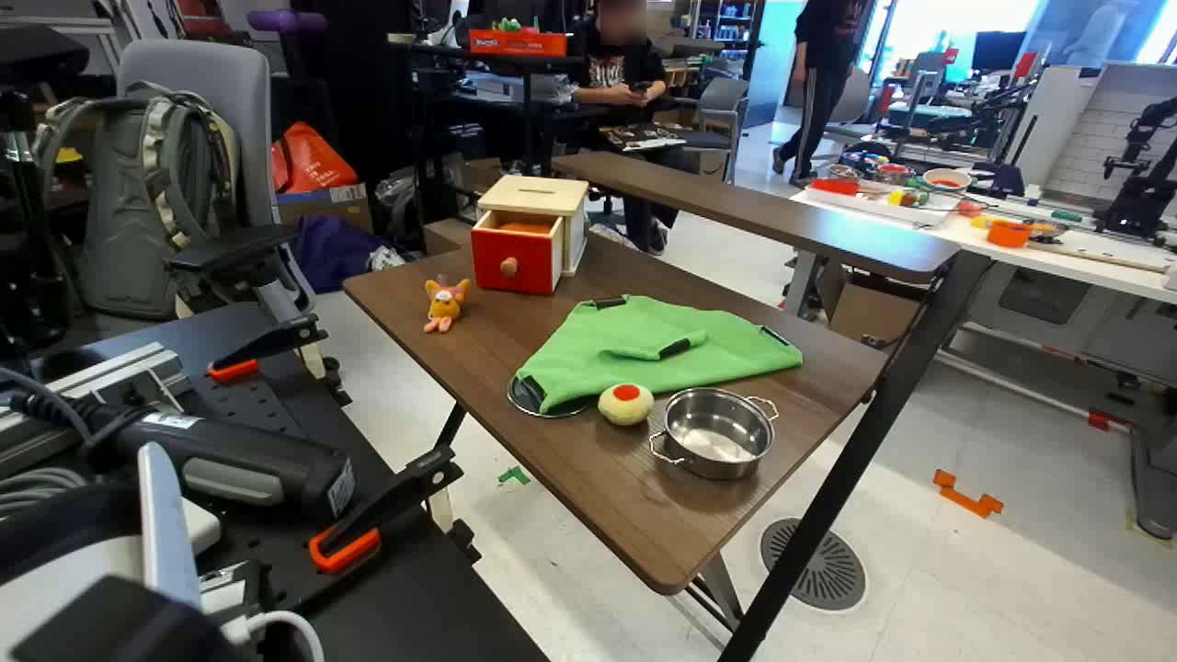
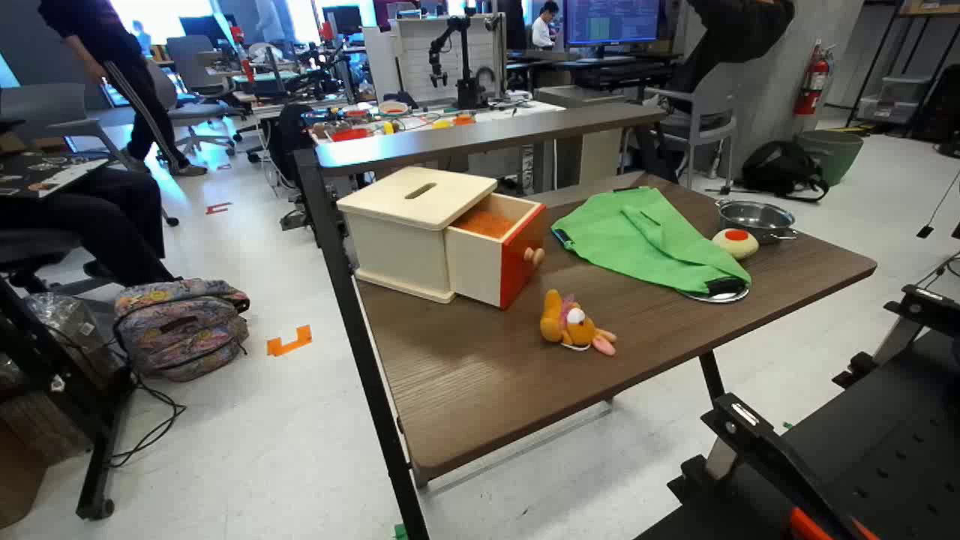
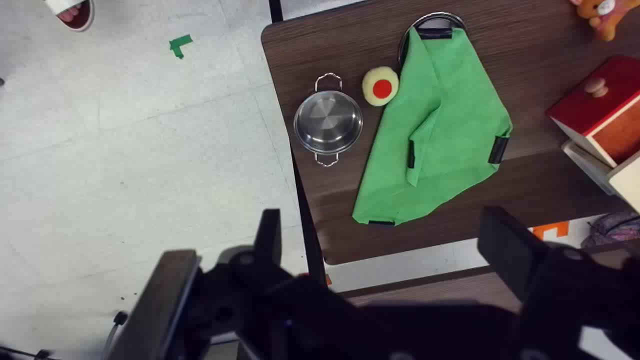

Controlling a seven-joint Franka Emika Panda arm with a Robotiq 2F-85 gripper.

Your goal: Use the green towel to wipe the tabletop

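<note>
Tabletop (image 2: 465,375): green towel (image 3: 460,110) near bowl (image 3: 327,122); drawer (image 1: 517,253) open, orange inside.

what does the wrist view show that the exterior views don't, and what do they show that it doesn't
Only the wrist view shows the gripper, its jaws apart, and a sandalled foot.

Only the exterior views show the cluttered white table (in both), a grey-green backpack and a red fire extinguisher (each in an exterior view).

All share the green towel on the dark brown tabletop, the metal bowl, the round yellow thing, the orange toy and the wooden box.
</note>
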